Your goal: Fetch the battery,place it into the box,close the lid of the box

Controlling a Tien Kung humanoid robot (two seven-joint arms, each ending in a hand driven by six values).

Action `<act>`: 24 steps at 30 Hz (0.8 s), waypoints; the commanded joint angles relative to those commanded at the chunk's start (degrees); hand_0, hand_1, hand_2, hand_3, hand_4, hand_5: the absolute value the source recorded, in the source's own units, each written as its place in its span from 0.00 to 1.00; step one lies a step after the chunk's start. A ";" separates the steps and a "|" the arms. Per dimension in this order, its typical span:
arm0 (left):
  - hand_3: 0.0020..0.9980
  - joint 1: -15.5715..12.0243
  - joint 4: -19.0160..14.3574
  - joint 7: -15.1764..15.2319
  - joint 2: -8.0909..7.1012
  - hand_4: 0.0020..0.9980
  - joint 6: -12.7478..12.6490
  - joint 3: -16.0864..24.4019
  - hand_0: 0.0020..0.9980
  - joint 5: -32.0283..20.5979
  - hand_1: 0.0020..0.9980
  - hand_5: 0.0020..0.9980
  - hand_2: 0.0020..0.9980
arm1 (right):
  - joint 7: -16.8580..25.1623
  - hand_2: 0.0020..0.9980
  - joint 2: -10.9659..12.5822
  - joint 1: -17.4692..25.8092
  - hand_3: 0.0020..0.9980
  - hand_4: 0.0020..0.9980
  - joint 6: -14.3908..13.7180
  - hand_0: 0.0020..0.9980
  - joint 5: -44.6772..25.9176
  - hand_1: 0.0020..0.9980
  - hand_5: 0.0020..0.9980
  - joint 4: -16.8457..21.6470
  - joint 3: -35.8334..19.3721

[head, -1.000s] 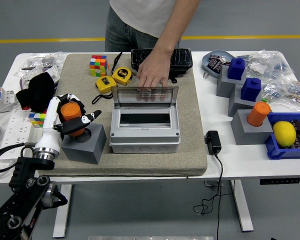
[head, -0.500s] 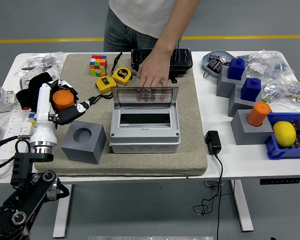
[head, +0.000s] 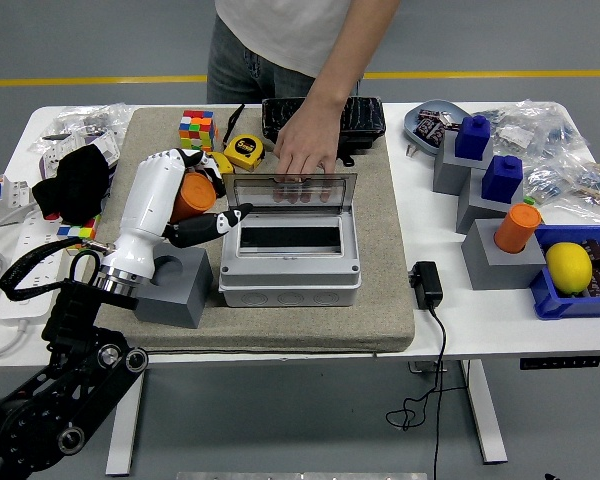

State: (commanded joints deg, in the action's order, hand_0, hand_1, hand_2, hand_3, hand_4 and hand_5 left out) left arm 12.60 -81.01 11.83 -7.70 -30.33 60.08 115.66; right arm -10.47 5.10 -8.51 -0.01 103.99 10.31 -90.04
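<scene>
- The left hand (head: 180,200) has its fingers curled round the orange battery (head: 192,195) and holds it in the air, just left of the grey box (head: 290,268).
- The thumb points right, its tip close to the box's left wall.
- Below the wrist stands a grey block (head: 176,283) with a round hole, partly hidden by the arm.
- The box sits on a beige mat (head: 380,290) in the middle of the white surface (head: 450,330), with its clear lid (head: 290,190) raised.
- A person's hand (head: 305,150) reaches from the far side, fingers resting on the lid's top edge.
- Behind the box lie a yellow tape measure (head: 244,150), a colour cube (head: 196,131) and a black case (head: 365,118).
- At the right, another orange battery (head: 520,227) stands in a grey block (head: 500,262) beside a blue bin (head: 552,296) holding a lemon (head: 568,267).
</scene>
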 joint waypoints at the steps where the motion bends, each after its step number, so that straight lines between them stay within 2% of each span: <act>1: 0.00 0.43 -0.10 -0.23 -0.08 0.92 -0.03 -0.71 0.05 0.74 0.00 0.12 0.00 | 0.00 0.67 0.00 0.01 0.65 1.00 0.01 0.83 0.03 0.73 0.85 0.00 0.01; 6: 0.00 3.07 0.45 -0.79 -0.12 0.93 -0.14 -6.59 0.05 2.45 0.00 0.12 0.00 | 0.06 0.67 0.03 -0.10 0.65 1.00 0.05 0.83 0.02 0.73 0.85 0.00 0.15; 13: 0.00 7.08 3.62 -0.95 1.00 0.94 -0.30 -13.05 0.05 1.39 0.00 0.14 0.00 | -0.02 0.67 0.10 -0.26 0.65 1.00 0.08 0.83 0.30 0.73 0.85 0.00 -0.03; 16: 0.00 8.49 5.29 -0.83 1.69 0.94 -0.29 -14.58 0.05 0.90 0.00 0.15 0.00 | -0.05 0.67 0.11 -0.28 0.65 1.00 0.09 0.83 0.41 0.73 0.85 0.00 -0.12; 24: 0.00 11.31 9.65 -0.61 3.86 0.94 -0.48 -15.53 0.05 0.56 0.00 0.15 0.00 | -0.06 0.67 0.01 -0.27 0.65 1.00 0.16 0.83 0.63 0.73 0.85 0.00 -0.10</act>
State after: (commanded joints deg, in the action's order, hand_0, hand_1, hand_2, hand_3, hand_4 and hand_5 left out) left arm 23.91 -71.37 11.22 -3.84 -30.81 44.55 116.22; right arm -10.53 5.11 -8.78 0.15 104.62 10.31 -90.14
